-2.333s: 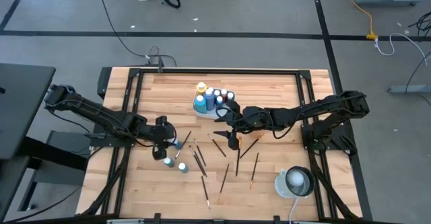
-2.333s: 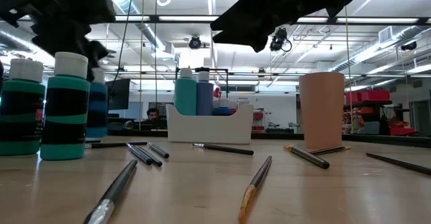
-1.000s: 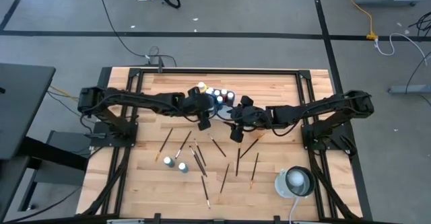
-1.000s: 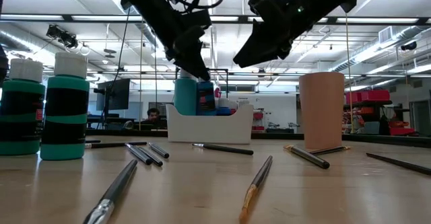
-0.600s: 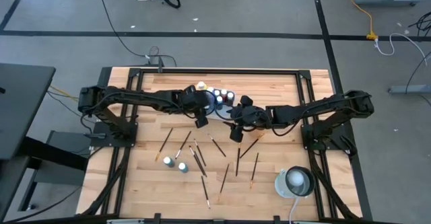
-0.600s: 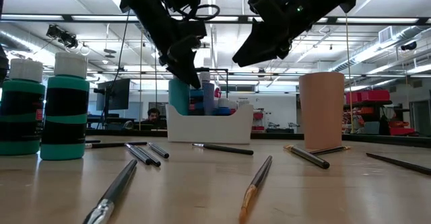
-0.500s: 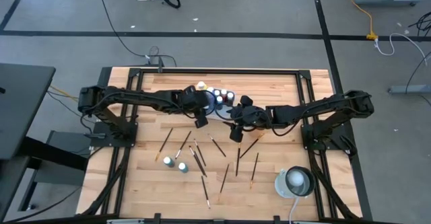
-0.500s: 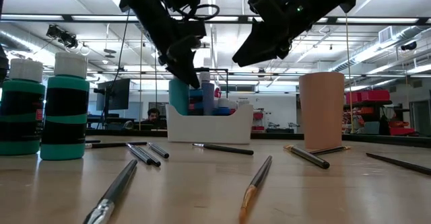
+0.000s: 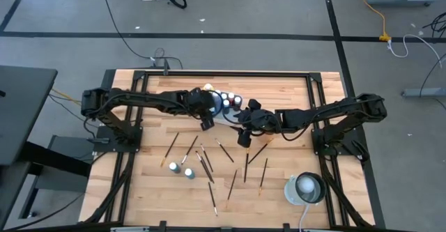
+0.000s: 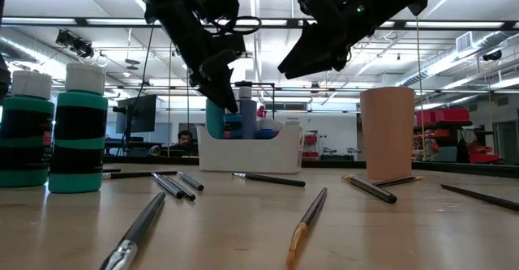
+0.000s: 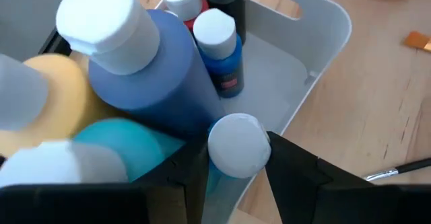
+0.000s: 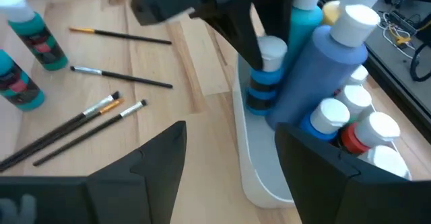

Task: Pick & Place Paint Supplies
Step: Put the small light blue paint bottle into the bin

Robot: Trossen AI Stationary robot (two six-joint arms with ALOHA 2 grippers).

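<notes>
Your left gripper (image 11: 232, 177) clamped on a white-capped blue bottle (image 11: 232, 146) inside the white tray (image 11: 316, 56), your right gripper (image 12: 229, 150) spread wide, hovering just beside the tray.

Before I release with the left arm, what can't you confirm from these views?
- Small blue bottle base: hidden by left gripper fingers and the white tray wall, so seating is unknown.
- Tray floor: partly covered by bottles in the left wrist view.
- High view: bottles too small to count.
- Right gripper: holds nothing visible.
</notes>
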